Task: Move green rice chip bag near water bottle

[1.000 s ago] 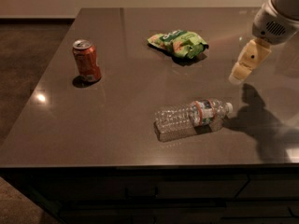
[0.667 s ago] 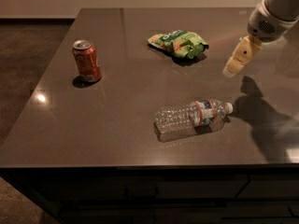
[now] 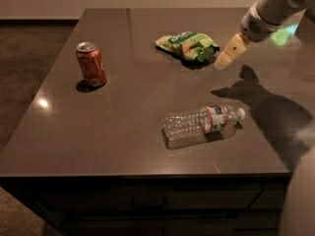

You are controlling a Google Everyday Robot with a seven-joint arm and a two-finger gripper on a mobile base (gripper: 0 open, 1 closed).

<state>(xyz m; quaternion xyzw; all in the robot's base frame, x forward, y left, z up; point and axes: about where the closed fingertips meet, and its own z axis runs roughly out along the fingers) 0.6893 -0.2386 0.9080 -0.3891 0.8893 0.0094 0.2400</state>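
The green rice chip bag [image 3: 187, 44] lies flat on the dark table at the back middle. The water bottle [image 3: 203, 124] lies on its side near the front of the table, white cap pointing right. My gripper [image 3: 222, 62] comes in from the upper right on a white arm. Its cream fingers hang just to the right of the bag, above the table surface, and hold nothing.
A red soda can [image 3: 90, 64] stands upright at the left of the dark brown table [image 3: 118, 132]. The arm casts a shadow on the table's right part [image 3: 266, 107]. The table's front edge runs along the bottom; brown floor lies to the left.
My gripper has moved left and toward the bag, from the right side of the table to just beside the bag. Bag, bottle and can have not moved.
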